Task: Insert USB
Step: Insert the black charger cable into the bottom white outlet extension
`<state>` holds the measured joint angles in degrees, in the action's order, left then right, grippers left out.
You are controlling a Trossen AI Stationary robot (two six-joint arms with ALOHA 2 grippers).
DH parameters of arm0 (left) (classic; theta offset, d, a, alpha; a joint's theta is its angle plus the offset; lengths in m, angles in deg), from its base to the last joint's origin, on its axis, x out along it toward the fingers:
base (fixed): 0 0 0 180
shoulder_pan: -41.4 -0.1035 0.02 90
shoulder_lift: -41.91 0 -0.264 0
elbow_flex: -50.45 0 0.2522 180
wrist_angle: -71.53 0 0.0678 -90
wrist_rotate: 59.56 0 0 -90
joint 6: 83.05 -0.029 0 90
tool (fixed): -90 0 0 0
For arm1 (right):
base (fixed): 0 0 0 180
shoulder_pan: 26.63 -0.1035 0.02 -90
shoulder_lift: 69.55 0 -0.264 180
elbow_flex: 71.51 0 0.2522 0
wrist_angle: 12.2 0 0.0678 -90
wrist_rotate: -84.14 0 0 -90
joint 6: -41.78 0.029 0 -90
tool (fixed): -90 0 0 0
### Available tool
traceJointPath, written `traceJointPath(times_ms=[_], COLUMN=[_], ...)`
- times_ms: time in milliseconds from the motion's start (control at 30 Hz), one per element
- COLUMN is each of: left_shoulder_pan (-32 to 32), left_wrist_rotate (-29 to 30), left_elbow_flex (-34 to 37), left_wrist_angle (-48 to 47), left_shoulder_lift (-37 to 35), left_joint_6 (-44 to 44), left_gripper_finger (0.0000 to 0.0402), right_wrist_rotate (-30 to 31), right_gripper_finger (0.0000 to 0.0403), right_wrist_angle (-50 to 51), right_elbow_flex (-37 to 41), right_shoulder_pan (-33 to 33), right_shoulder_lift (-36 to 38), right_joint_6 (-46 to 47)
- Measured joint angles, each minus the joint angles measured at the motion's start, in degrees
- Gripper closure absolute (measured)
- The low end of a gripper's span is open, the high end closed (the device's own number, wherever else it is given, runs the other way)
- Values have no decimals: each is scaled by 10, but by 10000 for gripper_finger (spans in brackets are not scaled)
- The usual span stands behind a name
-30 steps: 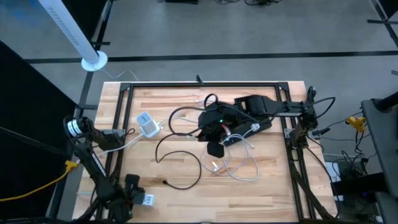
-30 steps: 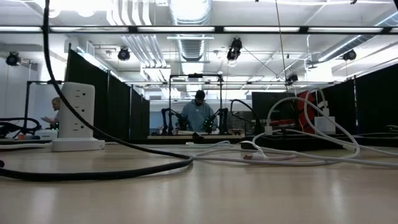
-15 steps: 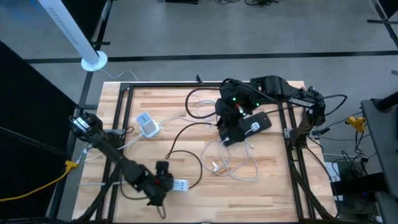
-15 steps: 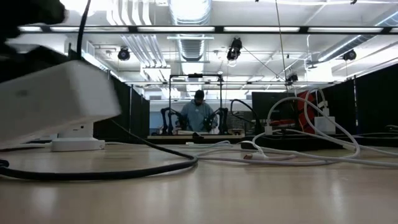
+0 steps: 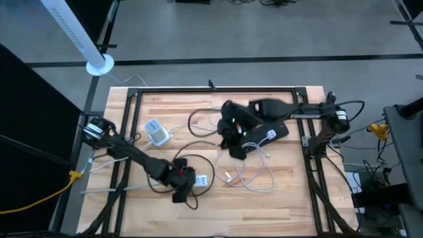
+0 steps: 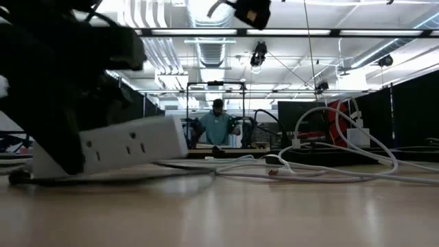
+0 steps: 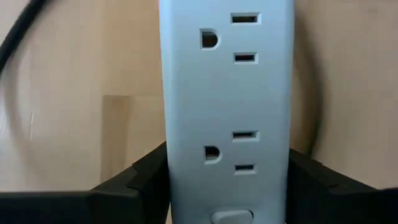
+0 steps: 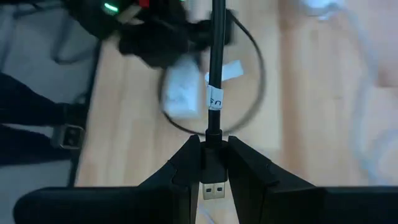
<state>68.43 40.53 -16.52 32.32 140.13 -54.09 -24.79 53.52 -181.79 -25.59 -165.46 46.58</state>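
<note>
While pinched lengthwise in the left tool (image 7: 227,186), power strip (image 7: 227,106) near-flat; USB plug (image 8: 213,180) pinched in right tool (image 8: 213,171).

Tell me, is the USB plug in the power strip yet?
Out. The right gripper holds the USB plug bare-tipped, while the left gripper holds the power strip apart.

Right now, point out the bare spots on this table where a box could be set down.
Bare wood: the near right corner, below the white cables, and the far strip above the white adapter. Crowded: the middle, with cables, the power strip and both arms.
</note>
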Motion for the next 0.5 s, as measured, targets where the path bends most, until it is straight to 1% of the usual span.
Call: traceJointPath(times_ms=[67,200,300,500], left_shoulder_pan=[-11,-24,-30,-32], left_wrist_rotate=[-7,-20,-27,-37], left_elbow_flex=[0,-5,-11,-19], left_wrist_angle=[2,4,0,-1], left_shoulder_lift=[6,8,7,3], left_joint_6=[17,33,52,96], left_gripper_finger=[195,195,195,195], right_wrist_rotate=[1,32,50,99], right_gripper_finger=[351,351,351,351], right_wrist_angle=[-48,-157,-248,-421], right_elbow_flex=[58,150,205,309], right_shoulder_pan=[-11,-46,-68,-80], right_shoulder_lift=[4,3,3,1], right_joint_6=[31,62,61,49])
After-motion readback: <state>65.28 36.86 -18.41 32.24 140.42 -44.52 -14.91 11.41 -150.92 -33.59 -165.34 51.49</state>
